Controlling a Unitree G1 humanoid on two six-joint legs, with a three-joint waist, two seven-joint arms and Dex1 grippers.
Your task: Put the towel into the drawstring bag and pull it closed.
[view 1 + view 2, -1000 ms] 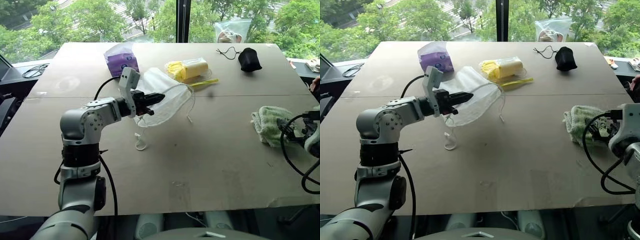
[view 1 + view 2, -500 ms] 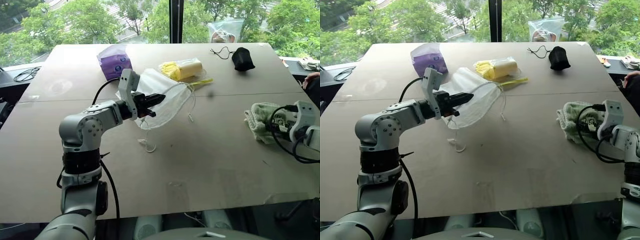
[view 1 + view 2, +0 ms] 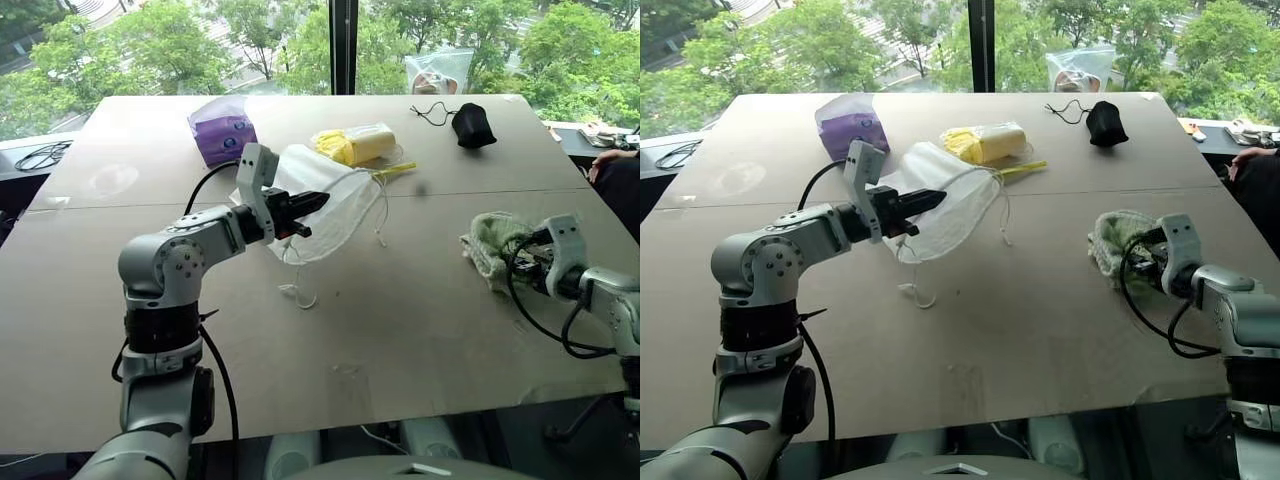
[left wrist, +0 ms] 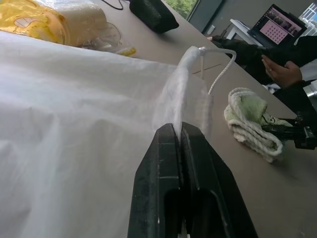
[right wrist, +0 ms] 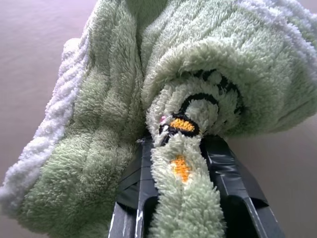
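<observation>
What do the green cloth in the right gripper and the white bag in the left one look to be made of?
Light green fluffy towel: looks like terry cloth, with a looped pile and an embroidered mark. White semi-sheer drawstring bag: thin matte fabric, possibly non-woven, since light passes through it.

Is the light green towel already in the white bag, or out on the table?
Out. The bunched light green terry towel lies on the table, pinched by the right gripper, apart from the white semi-sheer drawstring bag.
</observation>
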